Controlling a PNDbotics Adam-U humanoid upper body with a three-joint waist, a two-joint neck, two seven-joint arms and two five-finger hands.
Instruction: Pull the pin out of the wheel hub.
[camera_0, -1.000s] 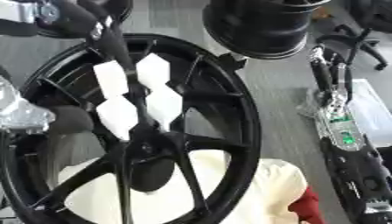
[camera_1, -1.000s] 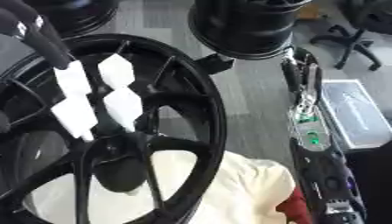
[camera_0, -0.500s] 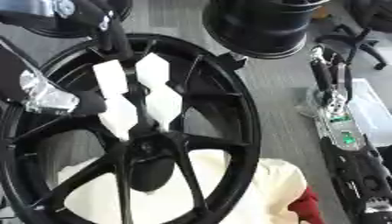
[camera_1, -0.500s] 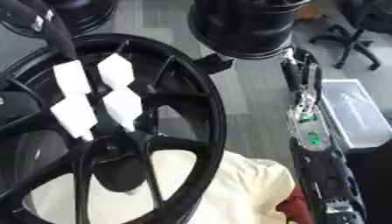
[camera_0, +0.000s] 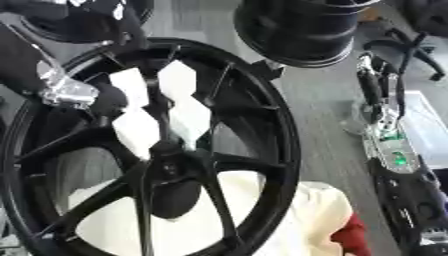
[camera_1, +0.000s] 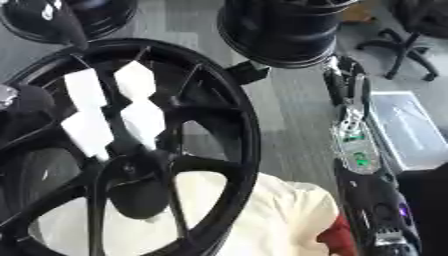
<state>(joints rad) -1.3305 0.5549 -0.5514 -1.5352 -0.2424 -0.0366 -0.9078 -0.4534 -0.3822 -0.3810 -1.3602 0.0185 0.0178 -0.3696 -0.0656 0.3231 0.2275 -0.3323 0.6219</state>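
A big black wheel (camera_0: 149, 150) fills the left and middle of the view, its spokes meeting at the hub (camera_0: 166, 165) near the centre. Four white blocks (camera_0: 162, 112) sit wedged between the spokes from about 11 to 12 o'clock of the hub. The pin itself cannot be made out among the dark spokes.

The left arm comes in from 10 o'clock. Its hand (camera_0: 74, 92), silver and black, lies over the rim at the wheel's 10 o'clock side, just beside the white blocks; whether its fingers are apart or together cannot be told. The right arm (camera_1: 359, 165) runs along the right edge from 2 to 5 o'clock, with a green light on its casing; its hand is at the upper end.

A cream cloth (camera_1: 271, 220) lies under and behind the lower half of the wheel, showing through the gaps between spokes, with a red patch (camera_1: 337, 235) at 5 o'clock. A second black wheel (camera_0: 302, 30) stands at 12 to 1 o'clock, a third (camera_1: 61, 17) at 11. An office chair (camera_1: 411, 30) is at 2 o'clock, and a clear tray (camera_1: 407, 130) lies at 3 o'clock. No writing can be read.
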